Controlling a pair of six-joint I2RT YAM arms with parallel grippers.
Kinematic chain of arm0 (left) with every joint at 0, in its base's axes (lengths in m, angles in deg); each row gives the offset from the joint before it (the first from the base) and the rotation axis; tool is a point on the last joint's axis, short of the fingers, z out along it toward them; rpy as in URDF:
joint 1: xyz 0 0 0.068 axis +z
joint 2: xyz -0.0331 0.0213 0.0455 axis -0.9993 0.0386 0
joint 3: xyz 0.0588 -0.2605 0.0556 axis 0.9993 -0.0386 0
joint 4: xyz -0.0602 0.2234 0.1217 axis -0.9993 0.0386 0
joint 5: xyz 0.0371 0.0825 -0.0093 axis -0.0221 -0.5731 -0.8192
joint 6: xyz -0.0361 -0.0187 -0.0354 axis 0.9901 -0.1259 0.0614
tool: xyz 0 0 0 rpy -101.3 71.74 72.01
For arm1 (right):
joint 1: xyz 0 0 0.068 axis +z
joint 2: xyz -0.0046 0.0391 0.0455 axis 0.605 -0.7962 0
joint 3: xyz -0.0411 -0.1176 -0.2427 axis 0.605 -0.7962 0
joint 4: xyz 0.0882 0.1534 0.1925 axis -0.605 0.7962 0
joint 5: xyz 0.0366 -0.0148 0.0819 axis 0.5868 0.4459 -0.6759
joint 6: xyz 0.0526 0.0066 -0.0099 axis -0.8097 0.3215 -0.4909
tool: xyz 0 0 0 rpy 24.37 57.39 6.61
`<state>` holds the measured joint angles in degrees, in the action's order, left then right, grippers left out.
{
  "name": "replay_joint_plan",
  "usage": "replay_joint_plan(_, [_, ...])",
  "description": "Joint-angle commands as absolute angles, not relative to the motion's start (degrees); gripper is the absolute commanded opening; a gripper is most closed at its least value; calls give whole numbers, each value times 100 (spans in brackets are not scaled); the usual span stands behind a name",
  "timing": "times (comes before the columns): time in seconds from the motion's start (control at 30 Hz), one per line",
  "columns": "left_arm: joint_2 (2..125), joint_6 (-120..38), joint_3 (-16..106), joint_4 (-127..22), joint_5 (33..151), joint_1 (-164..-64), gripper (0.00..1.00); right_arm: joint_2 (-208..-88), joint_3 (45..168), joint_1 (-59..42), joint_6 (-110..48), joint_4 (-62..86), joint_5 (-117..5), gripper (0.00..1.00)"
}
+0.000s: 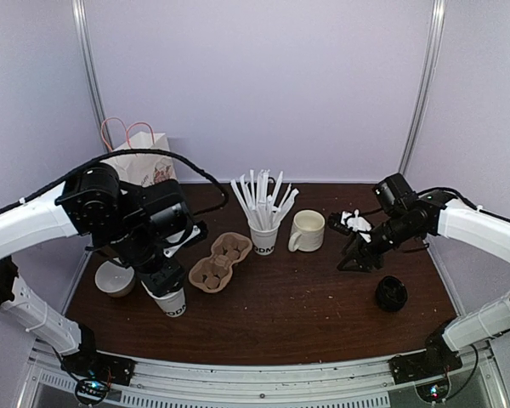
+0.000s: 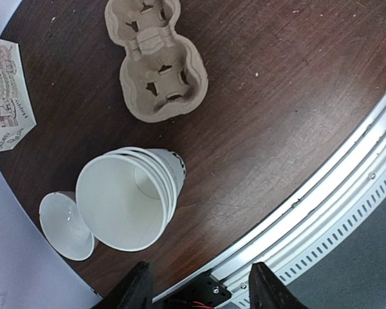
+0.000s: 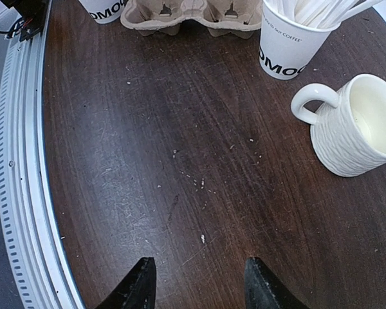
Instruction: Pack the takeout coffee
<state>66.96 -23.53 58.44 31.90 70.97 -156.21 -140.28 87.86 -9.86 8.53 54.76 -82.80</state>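
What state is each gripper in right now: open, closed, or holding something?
Left gripper: open, holding nothing.
Right gripper: open, holding nothing.

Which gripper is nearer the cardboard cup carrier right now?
Left. The left gripper hangs just left of the cardboard cup carrier, over the stacked paper cups. The right gripper is well off to its right, beyond the cream mug.
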Motion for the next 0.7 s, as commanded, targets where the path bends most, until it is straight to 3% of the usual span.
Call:
replay_joint_plan(0.0, [7044, -1963, 5942, 3485, 6556, -15659, 54, -13847, 8641, -918, 996, 5164, -8457, 49])
replay_joint_plan(0.2, [7250, -1726, 5791, 3505, 6557, -15273, 53, -13749, 8551, -910, 1042, 5065, -8348, 48])
replay_joint_plan(0.5, [6937, -1963, 5134, 2451, 7477, -14726, 46, -13868, 8551, -911, 1090, 5079, -8440, 45])
replay_joint_plan(0.67, [7220, -2020, 5115, 2487, 7268, -14621, 40, -13963, 8560, -911, 1108, 5070, -8410, 45])
